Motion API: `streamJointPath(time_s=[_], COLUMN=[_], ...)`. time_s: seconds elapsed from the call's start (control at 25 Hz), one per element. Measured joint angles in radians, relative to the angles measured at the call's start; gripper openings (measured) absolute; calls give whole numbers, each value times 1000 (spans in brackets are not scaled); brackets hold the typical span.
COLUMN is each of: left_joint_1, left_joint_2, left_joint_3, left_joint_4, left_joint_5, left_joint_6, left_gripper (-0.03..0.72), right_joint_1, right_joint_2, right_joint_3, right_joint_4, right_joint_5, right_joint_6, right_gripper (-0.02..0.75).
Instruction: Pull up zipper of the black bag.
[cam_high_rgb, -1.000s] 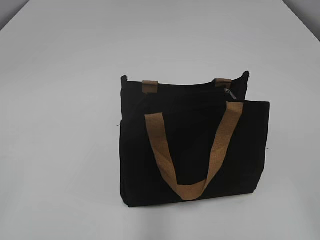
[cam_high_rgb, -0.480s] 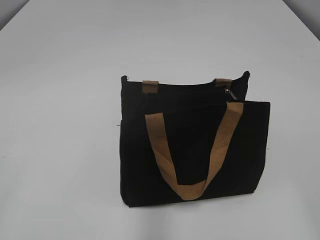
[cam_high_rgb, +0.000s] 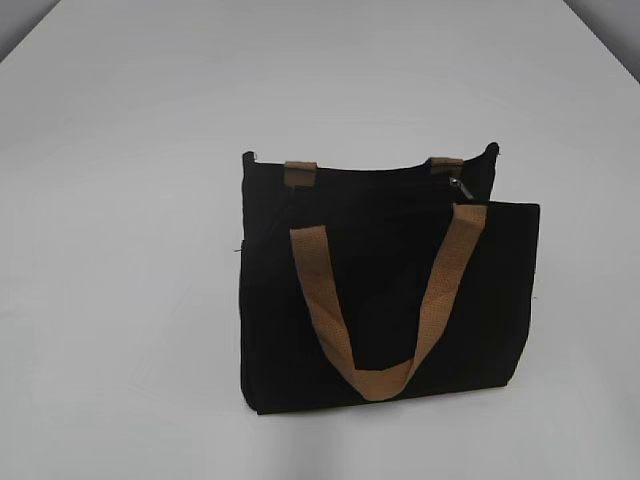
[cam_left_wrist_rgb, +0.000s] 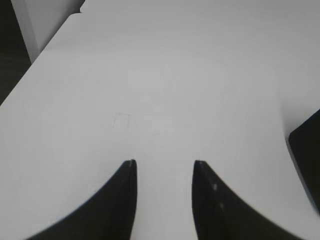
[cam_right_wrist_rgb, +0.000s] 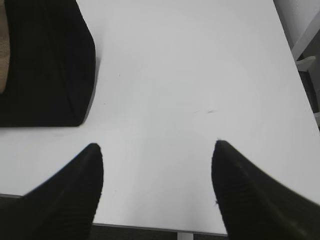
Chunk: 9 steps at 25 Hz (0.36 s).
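- Exterior: black bag (cam_high_rgb: 385, 300) lies mid-table; zipper (cam_high_rgb: 460, 187) pull at the bag's 1 o'clock beside a tan handle (cam_high_rgb: 385, 300); a grab could catch webbing.
- Left wrist: left gripper (cam_left_wrist_rgb: 164, 165) jaws narrowly apart, empty; bag at 3 o'clock.
- Right wrist: right gripper (cam_right_wrist_rgb: 157, 147) jaws wide, empty; bag at 10 o'clock, may slide unbraced.

You have one black bag (cam_high_rgb: 385, 300) on one white table (cam_high_rgb: 120, 200), sitting a little toward 4 o'clock of the exterior view's centre, and it carries two tan webbing handles: one full loop (cam_high_rgb: 385, 300) draped down the front panel and one (cam_high_rgb: 300, 172) showing only as two short stubs at the bag's 12 o'clock edge. You can count one zipper (cam_high_rgb: 380, 172) along that top edge with a single silver pull tab (cam_high_rgb: 459, 186) near 1 o'clock. Two grippers appear, the left gripper (cam_left_wrist_rgb: 164, 167) and the right gripper (cam_right_wrist_rgb: 157, 150), each with two dark fingers spread apart above bare table.
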Motion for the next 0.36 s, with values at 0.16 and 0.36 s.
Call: streamJointPath(time_s=[0.16,0.36], left_joint_1=[-8,-8], left_joint_2=[0,0], left_joint_3=[0,0], left_joint_4=[0,0], left_joint_5=[0,0], left_joint_6=[0,0], left_gripper=[254,242], right_joint_1=[0,0], right_joint_2=[0,0], right_joint_3=[0,0], right_joint_4=[5,6], right_joint_5=[0,0], right_joint_6=[0,0], right_gripper=[529,529])
